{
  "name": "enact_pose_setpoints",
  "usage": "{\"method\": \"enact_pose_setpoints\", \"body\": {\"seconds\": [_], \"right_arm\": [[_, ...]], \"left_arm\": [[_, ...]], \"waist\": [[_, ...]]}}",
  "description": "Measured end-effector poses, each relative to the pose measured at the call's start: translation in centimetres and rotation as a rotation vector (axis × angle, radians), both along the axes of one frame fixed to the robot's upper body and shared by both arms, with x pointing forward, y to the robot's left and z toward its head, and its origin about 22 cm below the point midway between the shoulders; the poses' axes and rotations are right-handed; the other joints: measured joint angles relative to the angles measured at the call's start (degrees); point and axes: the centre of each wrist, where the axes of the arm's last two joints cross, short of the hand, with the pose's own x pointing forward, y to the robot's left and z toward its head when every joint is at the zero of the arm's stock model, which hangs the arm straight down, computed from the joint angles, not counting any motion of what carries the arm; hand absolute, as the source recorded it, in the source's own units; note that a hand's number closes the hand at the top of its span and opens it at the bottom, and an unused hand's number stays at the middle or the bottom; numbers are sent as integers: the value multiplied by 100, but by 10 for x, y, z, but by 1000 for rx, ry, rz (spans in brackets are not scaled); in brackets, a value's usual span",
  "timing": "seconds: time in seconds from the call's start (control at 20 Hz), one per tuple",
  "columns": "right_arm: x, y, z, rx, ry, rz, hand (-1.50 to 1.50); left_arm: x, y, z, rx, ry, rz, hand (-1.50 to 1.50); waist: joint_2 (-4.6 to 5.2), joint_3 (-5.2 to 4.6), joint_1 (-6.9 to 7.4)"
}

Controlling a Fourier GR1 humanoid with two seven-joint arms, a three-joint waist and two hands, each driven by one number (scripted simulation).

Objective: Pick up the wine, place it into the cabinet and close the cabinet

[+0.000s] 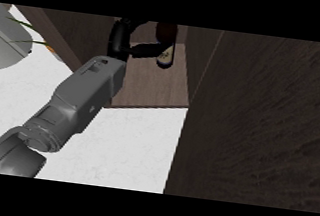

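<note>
Wine bottle [166, 44], upright on cabinet shelf [151, 86].
Left hand [130, 43] curled around bottle's lower part, far centre; open cabinet door [265, 123] stands right.

One head view looks steeply down, close to the cabinet [264, 133]

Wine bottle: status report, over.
Black hand curled on dark wine bottle, inside brown wooden cabinet. Open cabinet door fills right of view. Other hand unseen.
</note>
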Motion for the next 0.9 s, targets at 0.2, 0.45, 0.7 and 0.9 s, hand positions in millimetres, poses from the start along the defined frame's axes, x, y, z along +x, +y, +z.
{"method": "enact_pose_setpoints", "body": {"seconds": [0.2,0.45,0.7,0.9], "right_arm": [[0,-1,0,-5,2,-10,-150],[0,-6,0,-23,2,-27,-150],[1,-9,2,-30,11,-49,-150],[-1,-12,1,-36,19,-68,-150]], "left_arm": [[0,-9,5,-81,-45,-80,150],[0,-21,10,-166,-69,-171,-150],[1,-32,16,-206,-60,-237,-150],[0,-39,20,-222,-52,-266,-150]], "waist": [[-20,0,61],[-73,6,182],[-125,9,315],[-176,14,415]]}}
